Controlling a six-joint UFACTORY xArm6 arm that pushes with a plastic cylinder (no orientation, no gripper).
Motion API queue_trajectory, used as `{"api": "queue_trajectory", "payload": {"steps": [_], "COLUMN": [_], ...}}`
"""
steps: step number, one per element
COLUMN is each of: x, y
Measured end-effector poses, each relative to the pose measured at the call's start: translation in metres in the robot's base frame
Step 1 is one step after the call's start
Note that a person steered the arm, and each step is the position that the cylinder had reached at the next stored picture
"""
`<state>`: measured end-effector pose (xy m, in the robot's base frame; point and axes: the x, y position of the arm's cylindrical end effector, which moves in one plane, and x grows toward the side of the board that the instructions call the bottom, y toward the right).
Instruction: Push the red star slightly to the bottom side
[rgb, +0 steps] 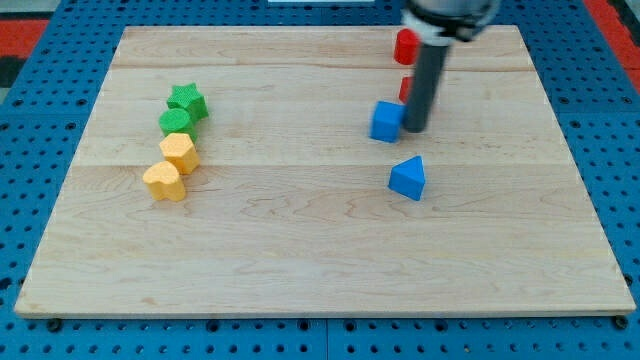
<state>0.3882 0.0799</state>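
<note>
My tip touches the board at the view's upper right, just right of a blue cube. A red block sits right behind the rod, mostly hidden, so its shape cannot be made out. Another red block stands higher up near the board's top edge, partly hidden by the arm. Which one is the red star cannot be told.
A blue triangular block lies below the tip. At the view's left stand a green star, a green round block, a yellow hexagon block and a yellow heart block. The wooden board rests on a blue pegboard.
</note>
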Motion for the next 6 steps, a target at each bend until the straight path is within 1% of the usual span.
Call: {"api": "queue_trajectory", "payload": {"steps": [1,2,3,4,5,6], "x": [0.008,-0.004,-0.033,-0.047,-0.098,-0.089], "y": [-0.011,0.090,0.095,0.075,0.092,0.040]}}
